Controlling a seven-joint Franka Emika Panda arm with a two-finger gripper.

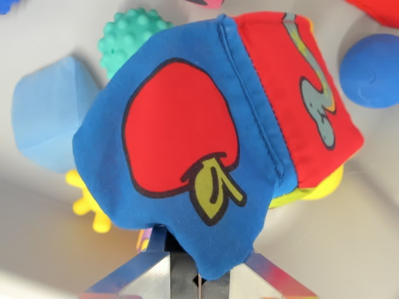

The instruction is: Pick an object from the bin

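Observation:
A soft fabric cube fills the middle of the wrist view. Its blue face bears a red apple with a green leaf; its red face at the right bears a grey shape. My gripper is at the bottom centre, with its metal fingers close together and pinching the cube's lower blue corner. The cube hangs above the bin's pale floor, hiding much of what lies under it.
Around the cube lie a light blue block at the left, a teal bumpy ball at the top, a dark blue ball at the right, and a yellow toy partly hidden beneath. A red object shows at the top right corner.

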